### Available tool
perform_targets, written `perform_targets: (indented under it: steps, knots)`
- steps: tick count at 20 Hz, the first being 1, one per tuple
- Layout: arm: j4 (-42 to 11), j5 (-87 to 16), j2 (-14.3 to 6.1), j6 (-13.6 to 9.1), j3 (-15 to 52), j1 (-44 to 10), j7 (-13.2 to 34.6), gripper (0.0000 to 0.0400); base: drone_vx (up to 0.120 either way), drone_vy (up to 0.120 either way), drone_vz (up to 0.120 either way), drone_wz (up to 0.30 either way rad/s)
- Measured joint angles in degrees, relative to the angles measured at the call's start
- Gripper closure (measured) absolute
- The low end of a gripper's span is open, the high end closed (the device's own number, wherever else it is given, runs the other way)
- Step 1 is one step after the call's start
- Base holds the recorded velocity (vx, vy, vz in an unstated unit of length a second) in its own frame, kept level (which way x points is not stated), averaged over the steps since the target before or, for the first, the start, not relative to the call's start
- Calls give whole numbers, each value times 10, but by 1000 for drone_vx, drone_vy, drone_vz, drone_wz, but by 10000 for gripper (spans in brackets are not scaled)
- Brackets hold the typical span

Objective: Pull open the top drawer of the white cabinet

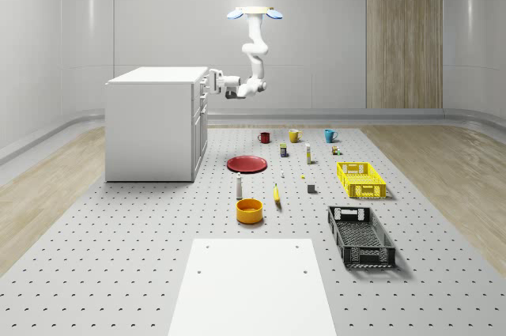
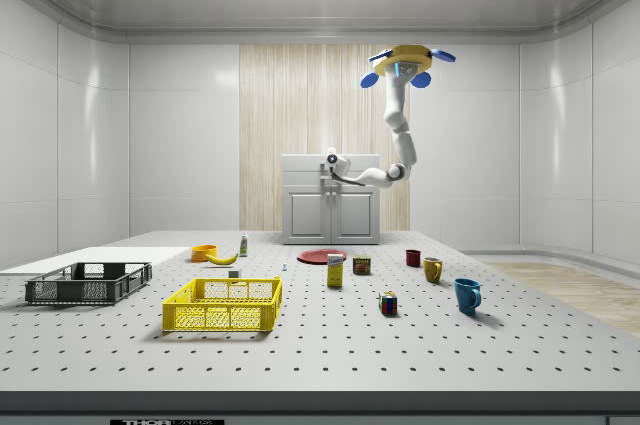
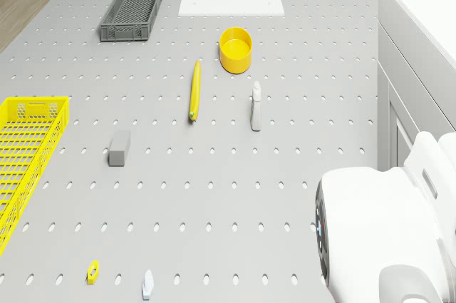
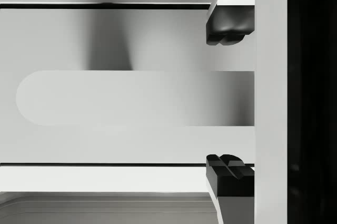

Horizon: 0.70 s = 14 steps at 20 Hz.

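Observation:
The white cabinet [image 1: 150, 126] stands on the perforated table at the whole-scene view's left, drawers facing right. Its top drawer [image 1: 200, 88] looks closed. The drone [image 1: 254, 13] hovers high above the table, right of the cabinet, also seen in the side view [image 2: 408, 60]. Its arm bends down and reaches toward the drawer front. My gripper [image 1: 212, 81] is at the top drawer's handle. In the wrist view the pale bar handle [image 4: 131, 97] lies between the two dark fingertips [image 4: 227, 26], which stand apart from it above and below. The gripper [image 4: 228, 99] is open around the handle.
On the table right of the cabinet lie a red plate [image 1: 247, 164], three mugs [image 1: 294, 136], a yellow crate [image 1: 360, 179], a black crate [image 1: 360, 235], an orange bowl [image 1: 249, 210], a banana [image 1: 277, 194] and a small bottle [image 1: 239, 186]. A white board [image 1: 253, 285] lies at the front.

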Motion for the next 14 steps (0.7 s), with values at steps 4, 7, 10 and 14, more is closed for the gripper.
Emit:
perform_targets:
  steps: [4,7,10,14]
  knots:
    - [1,0,-1,-1,5,-6,2,95,0,0,0,0]
    - [2,0,-1,-2,9,-10,3,95,0,0,0,0]
    - [2,1,-1,-3,12,-14,4,95,0,0,0,0]
    - [1,2,-1,-4,16,-19,4,95,0,0,0,0]
